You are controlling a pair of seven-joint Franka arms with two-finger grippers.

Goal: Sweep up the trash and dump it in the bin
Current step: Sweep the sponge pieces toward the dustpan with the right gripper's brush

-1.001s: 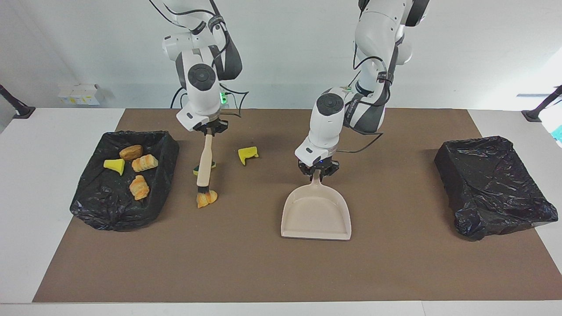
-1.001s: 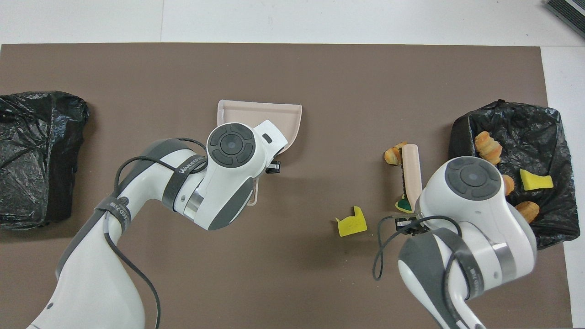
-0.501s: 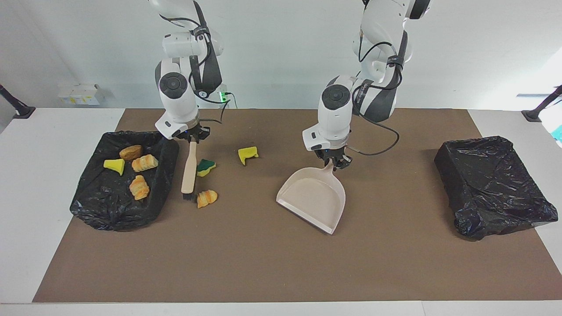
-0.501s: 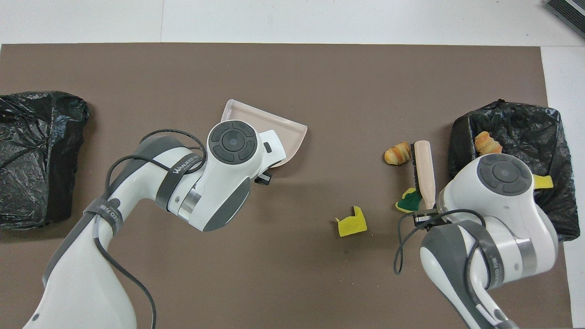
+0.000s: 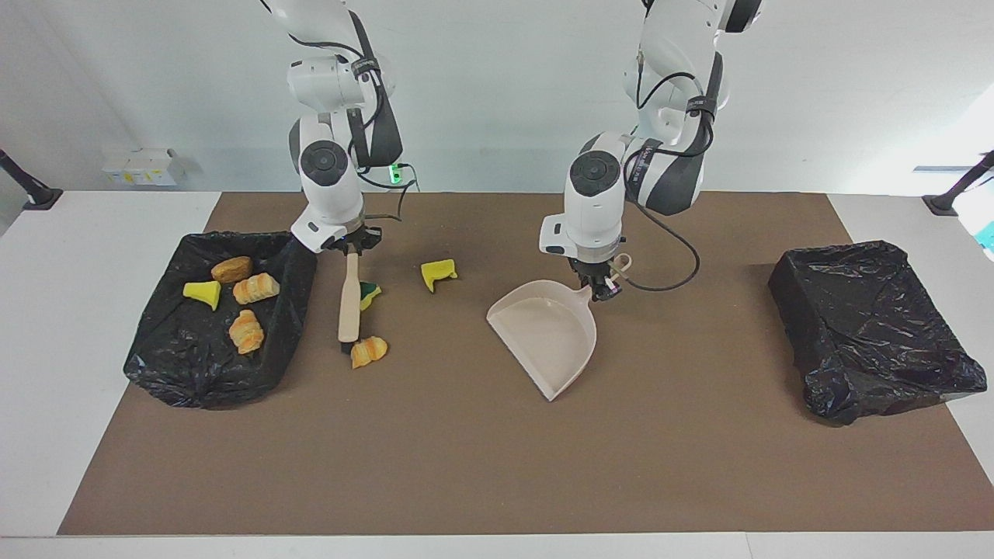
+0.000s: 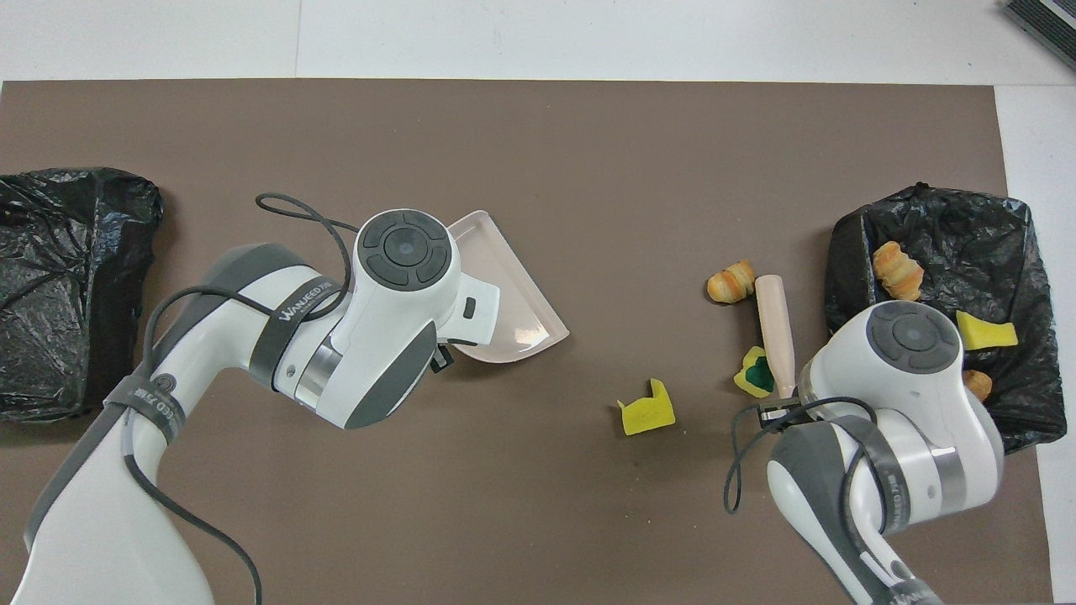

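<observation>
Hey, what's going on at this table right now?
Two robot arms are sweeping trash. The right tool holds a brush beside a bread piece and a green-and-yellow sponge, next to a bin already holding four scraps. The left tool holds a tilted dustpan. A yellow sponge piece lies between them.

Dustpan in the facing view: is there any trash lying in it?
No. The dustpan is bare inside, and the loose orange-tan chunk lies on the mat beside the brush.
</observation>
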